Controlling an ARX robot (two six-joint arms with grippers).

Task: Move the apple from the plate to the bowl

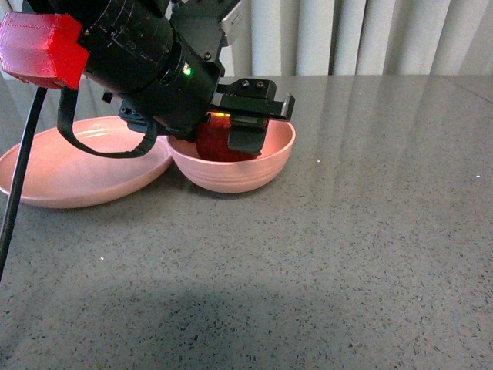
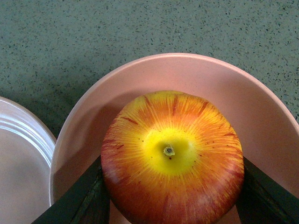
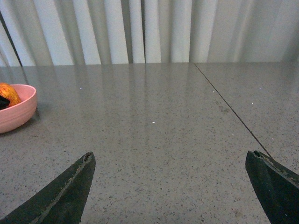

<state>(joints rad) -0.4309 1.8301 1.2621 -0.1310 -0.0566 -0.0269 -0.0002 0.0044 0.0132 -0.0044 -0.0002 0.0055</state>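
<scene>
My left gripper [image 1: 231,142] is opening around the red apple [image 1: 216,144] inside the deep pink bowl [image 1: 266,171]. In the left wrist view the apple [image 2: 173,158] shows its yellow stem patch, with a black finger on each side, above the bowl's inside wall [image 2: 154,77]. The wide shallow pink plate [image 1: 46,173] lies just left of the bowl, touching it, with nothing on it; its rim shows in the left wrist view [image 2: 28,135]. My right gripper [image 3: 170,186] is open over bare table, far from the bowl [image 3: 14,112].
The grey speckled table [image 1: 347,254] stretches right and toward me. A white curtain [image 1: 370,35] hangs behind the table. A seam [image 3: 229,109] runs across the tabletop in the right wrist view. A black cable [image 1: 19,177] hangs at the left.
</scene>
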